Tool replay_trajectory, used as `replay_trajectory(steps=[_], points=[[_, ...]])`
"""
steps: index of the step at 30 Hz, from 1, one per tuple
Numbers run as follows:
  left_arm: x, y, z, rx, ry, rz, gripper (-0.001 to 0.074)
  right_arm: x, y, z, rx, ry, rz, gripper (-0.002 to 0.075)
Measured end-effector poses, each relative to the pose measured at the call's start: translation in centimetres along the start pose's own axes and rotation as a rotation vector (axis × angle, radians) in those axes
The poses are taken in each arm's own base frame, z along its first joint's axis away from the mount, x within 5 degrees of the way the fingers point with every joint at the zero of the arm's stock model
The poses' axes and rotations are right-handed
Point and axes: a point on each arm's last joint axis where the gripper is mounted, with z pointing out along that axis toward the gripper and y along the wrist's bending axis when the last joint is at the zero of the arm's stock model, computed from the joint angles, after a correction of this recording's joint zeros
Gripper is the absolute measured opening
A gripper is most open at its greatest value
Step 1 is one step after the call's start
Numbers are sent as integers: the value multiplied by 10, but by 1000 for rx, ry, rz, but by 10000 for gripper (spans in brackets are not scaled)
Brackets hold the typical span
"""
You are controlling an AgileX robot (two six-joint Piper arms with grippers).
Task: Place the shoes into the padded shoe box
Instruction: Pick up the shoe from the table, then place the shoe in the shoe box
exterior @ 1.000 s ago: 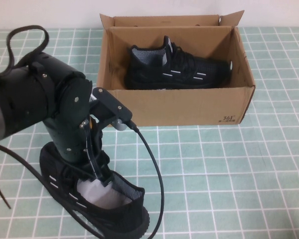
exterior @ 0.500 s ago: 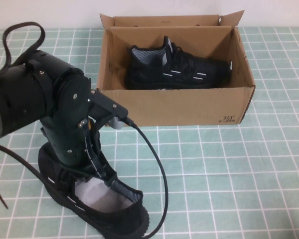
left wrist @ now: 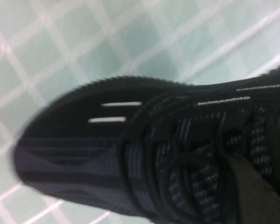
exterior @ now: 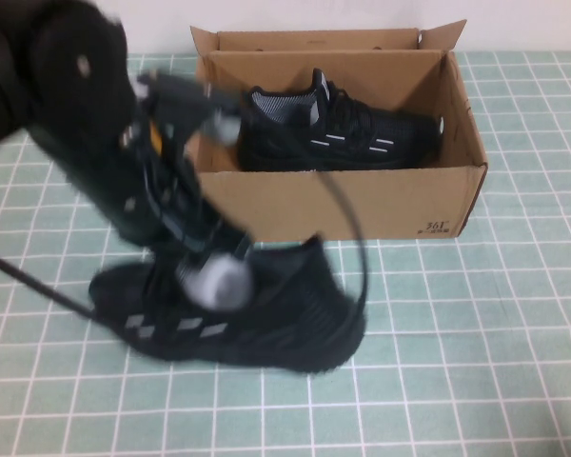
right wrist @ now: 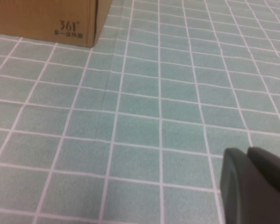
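Shoes are half packed: the left gripper (exterior: 195, 255) is clenched on the collar of one black shoe (exterior: 257, 319), which hangs tilted just above the green checked table (exterior: 476, 333), in front of the cardboard box (exterior: 362, 205). Beyond it, the other shoe (exterior: 347, 133) already sits upright inside the box, toe toward the right wall. What remains, by my judgement, is carrying the held shoe over the front wall and setting it beside its mate. The right gripper (right wrist: 252, 184) rests clenched and empty over bare table, near the box's printed corner.
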Motion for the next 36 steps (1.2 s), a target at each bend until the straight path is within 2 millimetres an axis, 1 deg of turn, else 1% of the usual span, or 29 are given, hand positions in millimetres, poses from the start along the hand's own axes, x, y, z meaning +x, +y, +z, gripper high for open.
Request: replay_trajectory(steps=[2,7,10,12,14,20,24,29,32,36], points=[[-10,-8,-19,33,-71,-24,6,0,0,0,0,0,0,-8],[-25,-27,-58,92,-203,-18,6,0,0,0,0,0,0,-8],[-37,-33,-68,114,-261,-22,6,0,0,0,0,0,0,-8],[-49,-36,-70,126,-297,-45,6,0,0,0,0,0,0,-8],[-64,-38,-69,138,-338,-78,5,0,0,0,0,0,0,-8],[-106,-43,-51,168,-437,-127,5,0,0,0,0,0,0,-8],[-126,-45,-37,183,-451,-190,5,0,0,0,0,0,0,-8],[-144,-40,-26,176,-472,-294,5,0,0,0,0,0,0,-8],[-151,-37,-17,157,-476,-343,5,0,0,0,0,0,0,-8],[-157,-35,-4,135,-475,-357,5,0,0,0,0,0,0,-8]])
